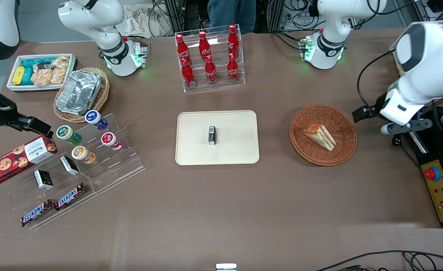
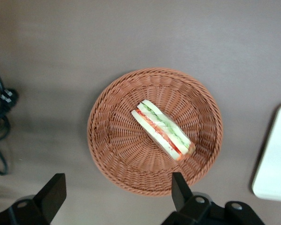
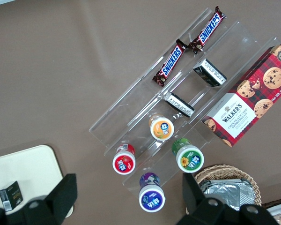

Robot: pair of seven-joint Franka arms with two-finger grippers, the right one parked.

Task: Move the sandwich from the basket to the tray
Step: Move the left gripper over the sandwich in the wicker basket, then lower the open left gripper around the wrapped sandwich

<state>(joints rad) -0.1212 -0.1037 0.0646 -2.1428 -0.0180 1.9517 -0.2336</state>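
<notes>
The sandwich (image 1: 320, 136) lies in the basket (image 1: 345, 149), at the right of the front view, resting a little off the weave's centre toward the tray (image 1: 195, 150). The tray sits mid-frame on the brown surface (image 1: 221, 210), well apart from the basket, with a small dark box (image 1: 211, 135) standing near its middle.

The tool (image 2: 119, 194) hangs above the basket's edge on the working arm's end of the surface, and its two fingers (image 2: 54, 192) are spread wide with nothing between them. In the wrist view the basket (image 2: 107, 150) fills the middle of the frame and the sandwich (image 2: 161, 130) lies on a slant, its long axis running from upper left to lower right of that frame. The open gap of the fingers runs across the frame instead, so the wedge sits crosswise neither way; it is diagonal to them.

That is what the coming move turns on, I reckon: the tool has to travel forward over the basket and down, and probably twist at the wrist so the fingers close across the sandwich's thin bread faces rather than along its length. The wedge looks soft, so a light squeeze would suit.

A corner of the tray (image 2: 274, 159) shows at the right edge of the wrist view.
</notes>
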